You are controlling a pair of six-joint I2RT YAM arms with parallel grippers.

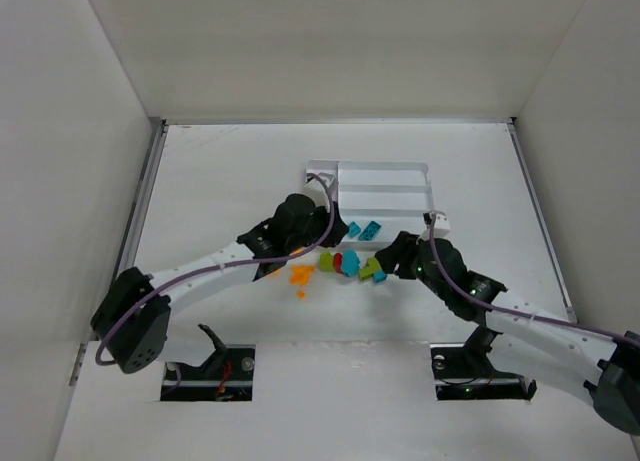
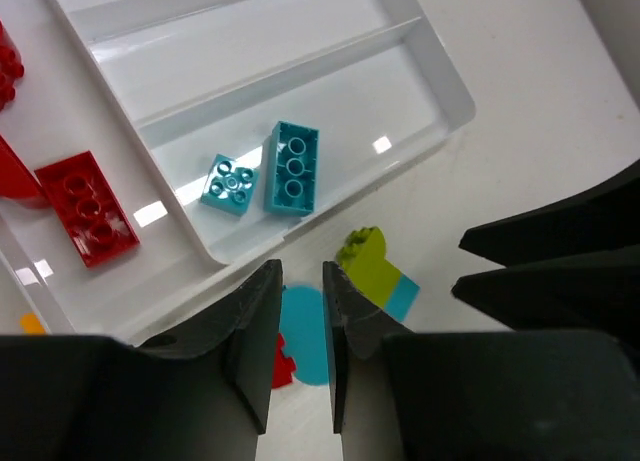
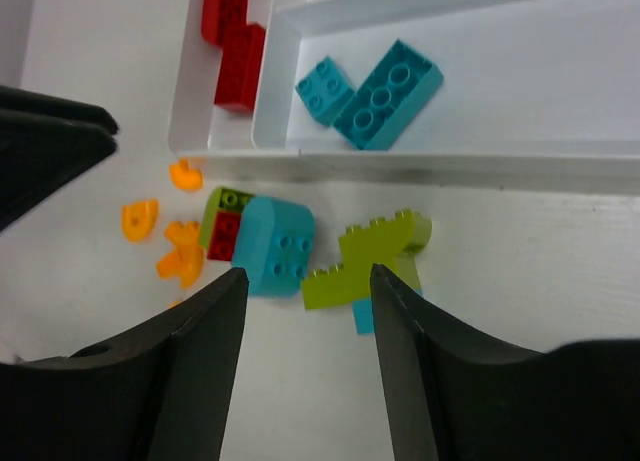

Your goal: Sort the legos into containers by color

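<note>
Hovering empty, left tool barely parted, right tool wide above legos.

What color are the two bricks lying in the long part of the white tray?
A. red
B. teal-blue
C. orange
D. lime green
B: the two bricks lying in the long section of the white tray are both teal-blue, while the orange ones lie outside it.
</note>
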